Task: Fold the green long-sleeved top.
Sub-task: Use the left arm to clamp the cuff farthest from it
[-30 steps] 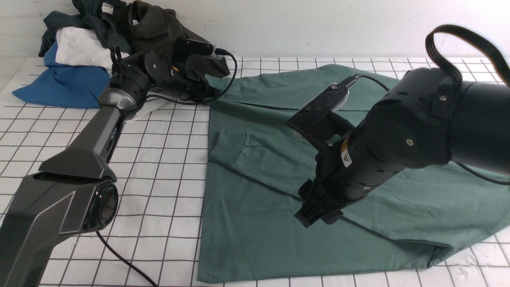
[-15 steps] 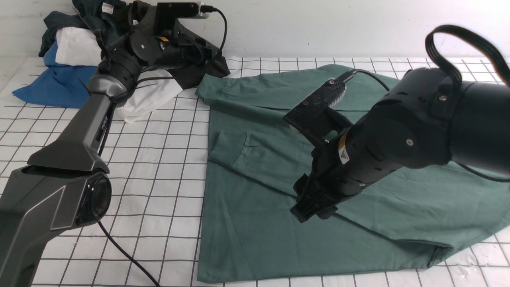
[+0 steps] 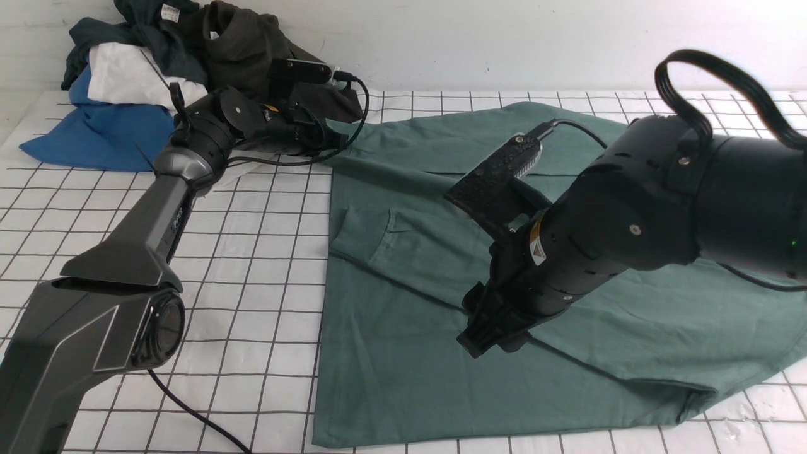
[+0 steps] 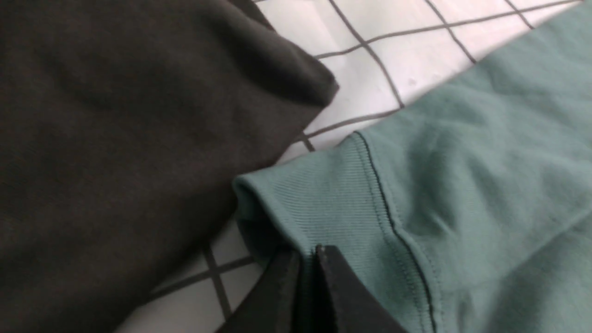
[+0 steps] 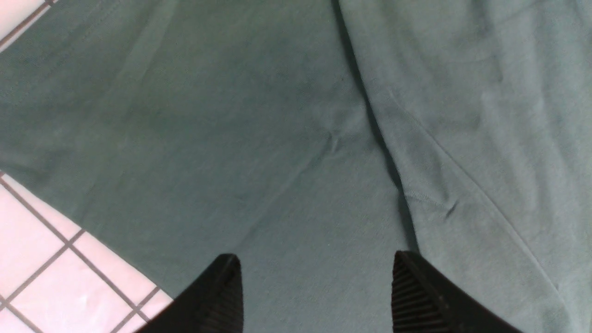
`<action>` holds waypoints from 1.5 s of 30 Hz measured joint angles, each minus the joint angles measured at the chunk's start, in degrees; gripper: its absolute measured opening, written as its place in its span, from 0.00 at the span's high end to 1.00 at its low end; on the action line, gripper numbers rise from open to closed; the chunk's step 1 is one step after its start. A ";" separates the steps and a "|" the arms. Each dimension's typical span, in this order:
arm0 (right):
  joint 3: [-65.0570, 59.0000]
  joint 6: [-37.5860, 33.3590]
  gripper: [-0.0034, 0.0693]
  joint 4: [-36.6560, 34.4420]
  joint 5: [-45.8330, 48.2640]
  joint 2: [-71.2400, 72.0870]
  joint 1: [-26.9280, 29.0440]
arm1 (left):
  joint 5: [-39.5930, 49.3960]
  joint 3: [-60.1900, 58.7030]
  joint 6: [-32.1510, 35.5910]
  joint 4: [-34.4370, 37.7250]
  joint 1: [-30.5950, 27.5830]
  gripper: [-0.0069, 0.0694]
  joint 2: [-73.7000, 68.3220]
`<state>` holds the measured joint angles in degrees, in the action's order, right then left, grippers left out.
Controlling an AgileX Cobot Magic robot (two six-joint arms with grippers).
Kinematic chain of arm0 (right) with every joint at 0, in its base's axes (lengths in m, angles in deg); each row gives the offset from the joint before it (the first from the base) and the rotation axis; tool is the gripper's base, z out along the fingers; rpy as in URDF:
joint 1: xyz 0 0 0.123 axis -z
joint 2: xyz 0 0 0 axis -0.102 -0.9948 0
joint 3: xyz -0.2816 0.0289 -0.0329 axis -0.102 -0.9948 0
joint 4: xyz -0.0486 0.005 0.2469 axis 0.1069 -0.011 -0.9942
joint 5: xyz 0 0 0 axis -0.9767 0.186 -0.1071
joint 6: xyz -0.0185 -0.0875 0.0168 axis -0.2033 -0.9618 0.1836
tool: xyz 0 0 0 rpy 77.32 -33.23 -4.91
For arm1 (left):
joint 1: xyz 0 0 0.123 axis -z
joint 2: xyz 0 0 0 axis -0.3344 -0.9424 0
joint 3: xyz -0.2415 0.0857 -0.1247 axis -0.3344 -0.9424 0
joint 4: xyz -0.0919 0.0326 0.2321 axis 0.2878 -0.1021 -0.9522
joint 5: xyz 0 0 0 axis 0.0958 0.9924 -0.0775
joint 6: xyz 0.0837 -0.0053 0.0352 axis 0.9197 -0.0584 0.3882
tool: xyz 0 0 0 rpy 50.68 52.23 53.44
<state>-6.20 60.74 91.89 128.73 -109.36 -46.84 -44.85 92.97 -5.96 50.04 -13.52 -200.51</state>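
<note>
Front view: the green long-sleeved top [image 3: 410, 378] lies spread flat, gridded table [image 3: 252, 265] around it. Left wrist view — the left gripper [image 4: 306, 253] is pinched on the top's ribbed cuff [image 4: 323, 194], a dark garment [image 4: 115, 138] just beside it. Right wrist view — the right gripper [image 5: 314, 282] spread wide over the top

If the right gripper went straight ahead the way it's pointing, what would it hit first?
Most likely the green top: the open right gripper points down at its flat cloth with nothing in between. How far off it is, is hard to judge.
</note>
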 joint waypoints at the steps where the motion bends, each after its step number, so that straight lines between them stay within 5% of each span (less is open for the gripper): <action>1: 0.00 0.00 0.39 0.06 0.06 0.00 0.00 | 1.10 0.00 0.13 0.70 -0.07 0.89 0.56; 21: 0.00 6.55 0.39 9.20 5.74 2.55 2.81 | 16.35 0.23 2.86 4.38 1.31 0.90 19.24; 25: 0.00 7.07 0.39 9.26 5.29 3.87 4.71 | 13.26 0.23 3.75 2.29 1.43 0.90 14.99; 33: 0.00 7.07 0.39 6.63 5.35 3.87 5.31 | -8.26 -0.26 4.32 -0.29 0.57 0.88 1.01; 38: 0.00 7.07 0.39 6.41 5.40 3.82 5.31 | -12.80 -0.33 5.17 0.05 0.35 0.72 0.91; 42: 0.00 7.07 0.39 6.39 5.34 2.80 5.31 | -10.54 -0.15 1.28 3.85 -0.14 0.47 2.95; 45: 0.00 7.07 0.39 6.39 5.07 2.02 5.31 | -7.18 -0.04 -1.28 4.96 -0.44 0.41 3.39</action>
<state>-6.20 67.81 98.28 133.81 -107.34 -41.52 -52.03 92.94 -7.23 55.00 -13.96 -197.12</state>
